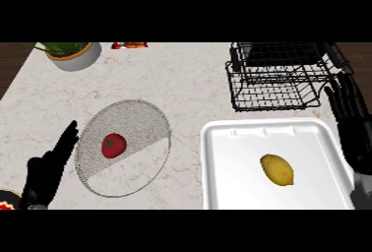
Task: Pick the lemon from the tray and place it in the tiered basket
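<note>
The lemon [277, 170] lies on its side in the white tray [218, 162], a little right of the tray's middle and toward its near edge, untouched by anything. Just beyond the tray's far edge stands the black wire tiered basket [276, 74], with 2 levels showing, both seemingly bare.

The right hand [354, 128] hangs over the tray's right rim, fingers straight and spread, pointing away from the robot and holding nothing. It is near the lemon but apart from it. The left hand [45, 170] rests at the left edge of the counter [189, 69], fingers straight and up, beside a round mesh plate [138, 123] that carries a tomato [113, 145]. A potted plant [71, 53] sits at the far left corner.

To my eye the pick has not begun; this looks like the approach step. The next move calls for the right hand to shift left and down over the lemon, curl its fingers round it, then lift and carry it the short way to the far side and into the basket, clearing the wire rim. The lemon is rounded and may roll if nudged.
</note>
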Controlling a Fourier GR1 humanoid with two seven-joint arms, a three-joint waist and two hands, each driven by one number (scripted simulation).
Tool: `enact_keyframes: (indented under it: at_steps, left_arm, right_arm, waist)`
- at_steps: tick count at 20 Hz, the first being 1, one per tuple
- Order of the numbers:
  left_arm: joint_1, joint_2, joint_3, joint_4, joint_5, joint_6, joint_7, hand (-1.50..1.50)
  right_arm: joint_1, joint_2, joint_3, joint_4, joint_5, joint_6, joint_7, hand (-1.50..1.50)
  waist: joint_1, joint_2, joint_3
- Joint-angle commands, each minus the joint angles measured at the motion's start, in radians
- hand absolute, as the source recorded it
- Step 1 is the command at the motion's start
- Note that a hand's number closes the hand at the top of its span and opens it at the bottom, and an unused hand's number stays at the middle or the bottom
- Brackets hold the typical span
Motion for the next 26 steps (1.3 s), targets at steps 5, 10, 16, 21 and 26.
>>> enact_keyframes:
  at_steps: [5,10,16,21,26]
  left_arm:
    - [-0.174,-0.093,0.003,-0.079,-0.044,0.059,-0.06,0.0]
    - [-0.199,-0.151,-0.022,-0.092,-0.036,0.059,-0.085,0.0]
    - [-0.205,-0.191,-0.046,-0.068,-0.067,0.1,-0.074,0.0]
    - [-0.23,-0.202,-0.033,-0.041,-0.069,0.1,-0.084,0.0]
    - [-0.221,-0.225,-0.035,-0.02,-0.084,0.131,-0.092,0.0]
  right_arm:
    - [-0.13,0.052,0.005,0.048,-0.373,0.449,-0.041,1.5]
    - [-0.092,0.088,0.059,0.204,-0.565,0.636,0.103,-1.5]
    - [-0.112,-0.078,0.014,0.293,-0.824,1.119,0.153,-1.5]
    - [-0.199,-0.311,-0.13,0.411,-0.76,1.414,0.126,-1.5]
    - [-0.297,-0.411,-0.248,0.266,-0.517,1.487,0.112,-1.5]
  waist:
    - [0.071,0.037,-0.004]
    - [0.097,0.058,-0.005]
    - [0.066,0.043,-0.008]
    - [0.051,0.038,-0.011]
    - [0.032,0.026,-0.011]
